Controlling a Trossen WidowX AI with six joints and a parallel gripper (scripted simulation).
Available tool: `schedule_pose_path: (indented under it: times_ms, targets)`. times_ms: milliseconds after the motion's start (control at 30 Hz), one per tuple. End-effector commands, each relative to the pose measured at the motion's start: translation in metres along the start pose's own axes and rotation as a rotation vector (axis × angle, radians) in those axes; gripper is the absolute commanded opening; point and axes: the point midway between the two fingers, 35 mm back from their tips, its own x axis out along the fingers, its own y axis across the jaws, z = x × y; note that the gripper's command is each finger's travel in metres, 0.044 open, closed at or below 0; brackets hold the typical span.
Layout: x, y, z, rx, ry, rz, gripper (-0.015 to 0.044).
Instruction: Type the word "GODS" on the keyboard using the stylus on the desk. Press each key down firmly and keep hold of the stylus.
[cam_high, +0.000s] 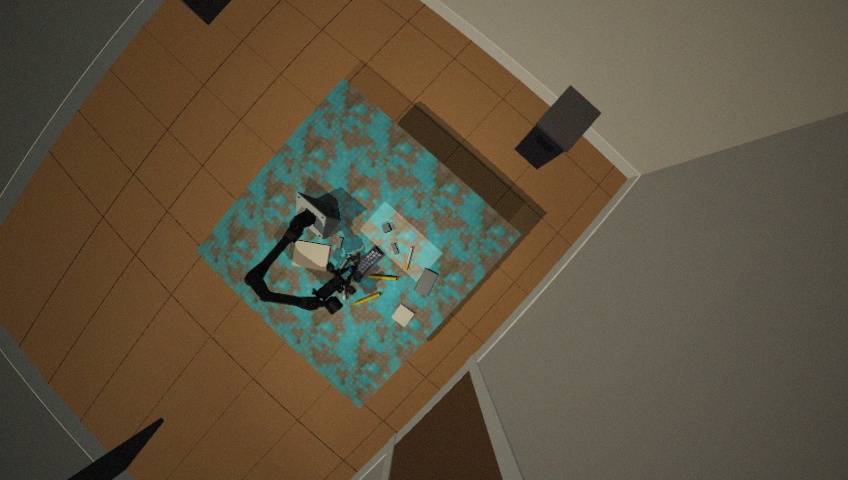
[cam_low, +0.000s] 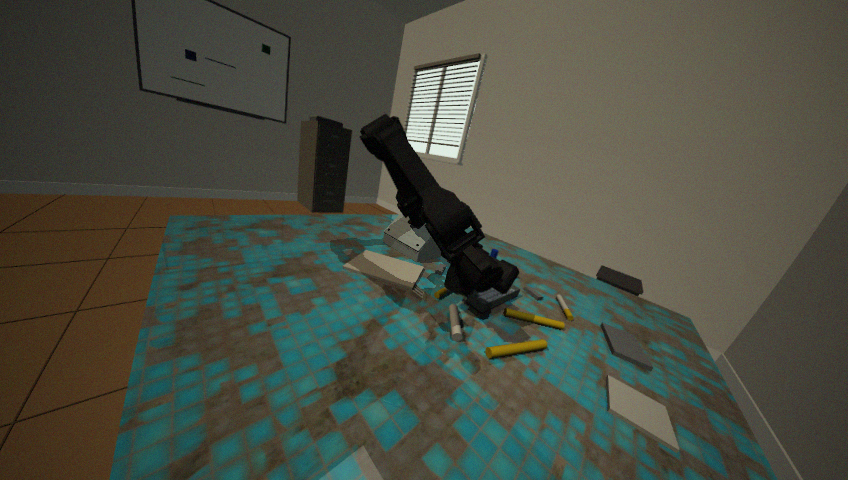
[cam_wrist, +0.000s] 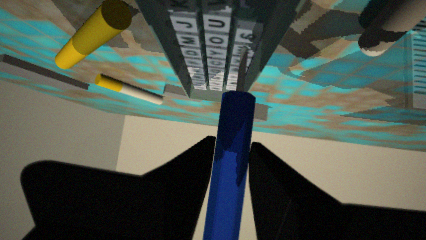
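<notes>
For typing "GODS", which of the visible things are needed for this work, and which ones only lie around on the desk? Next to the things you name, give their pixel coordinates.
Needed:
- blue stylus (cam_wrist: 231, 150), held in the claw (cam_wrist: 232, 147)
- keyboard (cam_high: 368, 262) (cam_wrist: 199, 30)

Just lying about:
- two yellow sticks, one nearer (cam_high: 367, 298) (cam_low: 516, 349), one farther (cam_high: 383, 277) (cam_low: 534, 318)
- white-and-yellow stick (cam_high: 410, 258) (cam_low: 564, 307) (cam_wrist: 131, 90)
- grey slab (cam_high: 426, 281) (cam_low: 626, 346)
- pale square (cam_high: 402, 315) (cam_low: 641, 410)
</notes>
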Motion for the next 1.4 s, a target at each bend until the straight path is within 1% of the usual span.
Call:
schedule_pose_path:
  times_ms: [0,933,1033,1233,1367]
  targets:
    - [0.002,-0.001,0.001,-0.001,0.004,-0.002,0.0081]
    - [0.005,-0.001,0.008,-0.001,0.003,-0.002,0.0081]
    - [0.002,0.000,0.002,-0.001,0.004,-0.002,0.0081]
    - [-0.014,-0.001,-0.025,-0.001,0.005,-0.001,0.0081]
    - [-0.010,-0.002,-0.023,-0.008,0.003,-0.006,0.0081]
